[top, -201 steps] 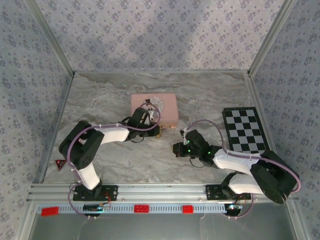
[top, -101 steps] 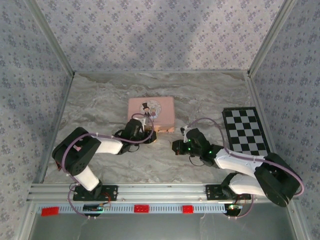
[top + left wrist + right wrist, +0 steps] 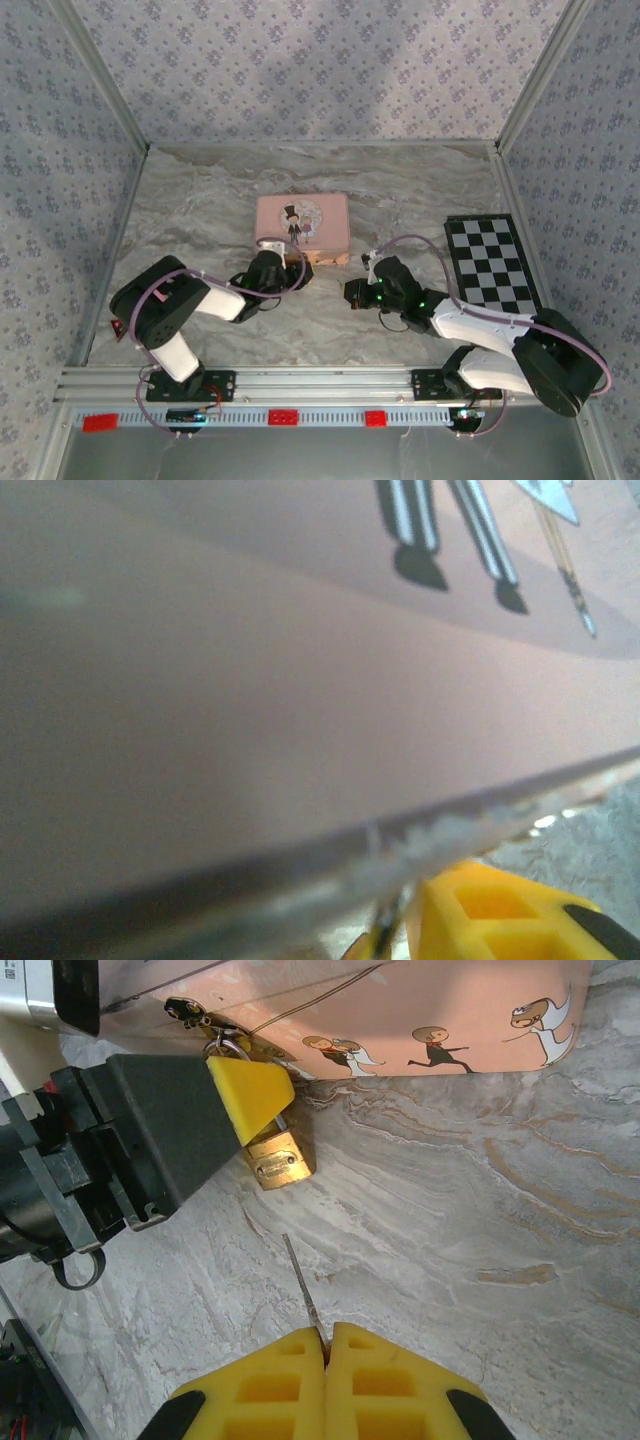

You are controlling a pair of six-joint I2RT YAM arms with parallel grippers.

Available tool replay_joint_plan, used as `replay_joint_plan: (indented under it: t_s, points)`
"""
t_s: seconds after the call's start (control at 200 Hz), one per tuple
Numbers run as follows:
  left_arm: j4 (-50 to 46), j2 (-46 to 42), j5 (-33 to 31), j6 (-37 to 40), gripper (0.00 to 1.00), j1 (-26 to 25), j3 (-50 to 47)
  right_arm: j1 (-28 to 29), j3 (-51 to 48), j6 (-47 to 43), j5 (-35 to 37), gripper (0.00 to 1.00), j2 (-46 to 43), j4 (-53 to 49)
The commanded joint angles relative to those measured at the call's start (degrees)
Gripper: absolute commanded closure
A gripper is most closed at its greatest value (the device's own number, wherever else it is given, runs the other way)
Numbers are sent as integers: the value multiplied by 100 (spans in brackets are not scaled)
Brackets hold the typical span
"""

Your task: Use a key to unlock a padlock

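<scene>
Padlock (image 3: 278,1162): small, rigid, smooth brass, probably light and free to swing. It hangs from the pink box (image 3: 450,1000) at upper left of the right wrist view, its body lying on the counter (image 3: 480,1210). Steady it by the body sides. The right fingers (image 3: 275,1385) are closed on the thin key (image 3: 302,1295). Whether the left fingers (image 3: 248,1092) at the shackle are gripping cannot be told.

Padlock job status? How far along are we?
Done: the key is picked up, pinched in the shut right gripper, blade aimed at the padlock. In hand: the left gripper is at the padlock, one yellow finger by its shackle where it hangs on the pink box. Left: key sits short of the padlock, not inserted; shackle looks shut.
</scene>
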Motion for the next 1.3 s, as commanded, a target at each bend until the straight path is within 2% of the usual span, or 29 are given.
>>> replay_joint_plan:
  t_s: [0.0, 0.205, 0.405, 0.645, 0.735, 0.835, 0.999, 1.294]
  points:
    - [168, 225, 97, -273, 66, -63, -108, 7, 90, 19, 75, 100, -70, -114]
    - [-83, -64, -162, -291, 75, -211, -178, 88, 66, 109, 86, 100, 59, 41]
    - [180, -79, -200, -465, 86, -221, -275, 219, 36, 390, -53, 100, 399, 508]
    - [208, -282, -61, -605, 87, -221, -276, 313, -27, 874, -277, 100, 711, 929]
    - [-107, -373, 186, -720, 87, -195, -113, 313, -55, 1215, -538, 100, 857, 1114]
    - [-146, -442, 514, -794, 88, -195, 53, 362, -62, 1479, -727, 100, 1015, 1339]
    - [-292, -683, 523, -960, 93, -177, 59, 326, -237, 1735, -747, 100, 1074, 1607]
    - [89, -730, 787, -1347, 98, -132, 28, 266, -386, 2332, -1067, 100, 1720, 2802]
